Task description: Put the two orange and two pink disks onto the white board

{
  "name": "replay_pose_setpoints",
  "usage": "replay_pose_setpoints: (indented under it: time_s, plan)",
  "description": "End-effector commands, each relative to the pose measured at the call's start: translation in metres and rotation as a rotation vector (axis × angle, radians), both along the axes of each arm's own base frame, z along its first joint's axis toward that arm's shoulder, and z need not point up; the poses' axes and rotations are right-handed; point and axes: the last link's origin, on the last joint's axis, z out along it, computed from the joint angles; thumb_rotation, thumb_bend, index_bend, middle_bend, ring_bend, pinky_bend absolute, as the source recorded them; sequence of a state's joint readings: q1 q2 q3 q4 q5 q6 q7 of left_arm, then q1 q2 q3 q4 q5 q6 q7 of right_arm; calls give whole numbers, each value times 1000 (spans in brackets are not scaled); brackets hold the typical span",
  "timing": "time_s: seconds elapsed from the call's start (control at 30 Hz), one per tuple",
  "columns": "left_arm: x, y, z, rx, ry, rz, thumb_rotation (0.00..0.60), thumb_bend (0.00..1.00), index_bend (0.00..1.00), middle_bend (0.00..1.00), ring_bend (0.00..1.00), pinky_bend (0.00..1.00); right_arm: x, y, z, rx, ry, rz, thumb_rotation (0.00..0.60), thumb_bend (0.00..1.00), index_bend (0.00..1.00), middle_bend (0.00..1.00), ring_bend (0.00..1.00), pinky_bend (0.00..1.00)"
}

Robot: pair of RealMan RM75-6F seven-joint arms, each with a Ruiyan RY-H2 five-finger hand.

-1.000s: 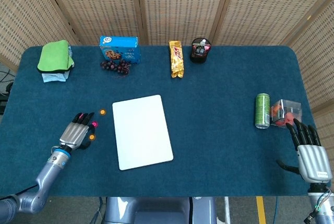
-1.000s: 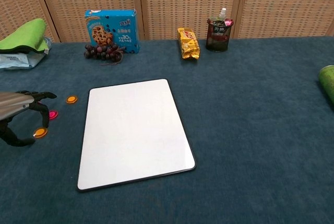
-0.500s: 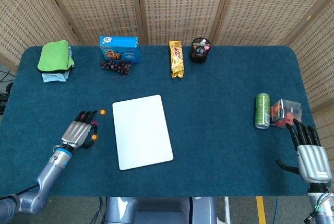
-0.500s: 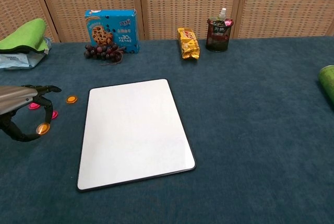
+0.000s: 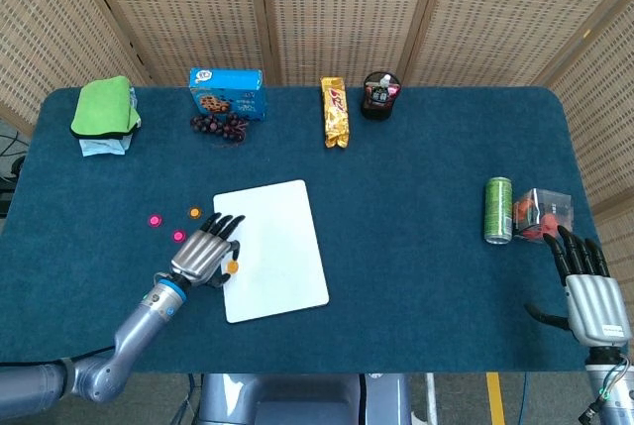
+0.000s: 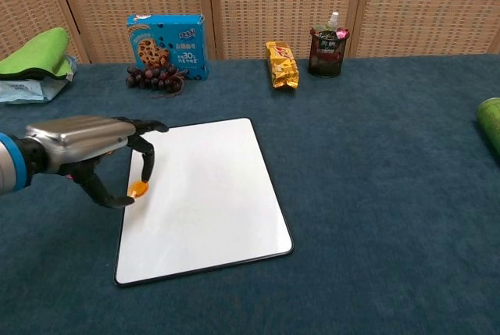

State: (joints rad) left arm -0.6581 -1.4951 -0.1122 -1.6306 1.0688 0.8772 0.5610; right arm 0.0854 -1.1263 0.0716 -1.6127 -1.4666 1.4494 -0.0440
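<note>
The white board [image 5: 272, 247] [image 6: 205, 194] lies flat at the table's middle. My left hand [image 5: 206, 252] [image 6: 92, 144] hovers at its left edge and pinches an orange disk [image 5: 232, 266] [image 6: 138, 188] between thumb and a finger, just over the board's left margin. On the cloth left of the board lie a second orange disk [image 5: 194, 213] and two pink disks [image 5: 178, 236] [image 5: 154, 219]; the chest view hides them behind my hand. At the table's front right corner my right hand [image 5: 589, 286] hovers with fingers spread, holding nothing.
A green can [image 5: 498, 210] and a clear box [image 5: 544, 213] stand near my right hand. Along the back edge are a green cloth [image 5: 105, 108], a blue cookie box [image 5: 227, 92], grapes [image 5: 220, 126], a yellow snack bar [image 5: 336, 111] and a dark cup [image 5: 378, 95].
My left hand picked up an orange disk from the cloth and carried it right to the board's left edge, uncovering the pink disks. The right hand stayed put.
</note>
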Motion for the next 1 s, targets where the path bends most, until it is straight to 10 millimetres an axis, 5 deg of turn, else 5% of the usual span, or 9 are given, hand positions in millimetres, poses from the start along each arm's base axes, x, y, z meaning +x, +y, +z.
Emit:
replay_pose_setpoints:
  time_s: [0.03,0.3,0.53,0.77,1.0]
  plan:
    - [25,-7,-18,-50,-8,-33,600,305,559,0,0,0,0,0,0,3,1,0,600,26,0,0,0,0]
    - [24,-5,-19,-39,17,3,600,169,184,0,0,0,0,0,0,7,2,-3,600,28,0,0,0,0]
    - [-2,20,9,75,15,71,600,198,176,0,0,0,0,1,0,6,-1,-3,600,28,0,0,0,0]
    - [-44,57,43,211,2,172,600,361,328,0,0,0,0,0,0,13,-3,-7,600,28,0,0,0,0]
    - [-73,84,45,226,-8,247,600,360,342,0,0,0,0,0,-1,19,-7,-15,600,28,0,0,0,0]
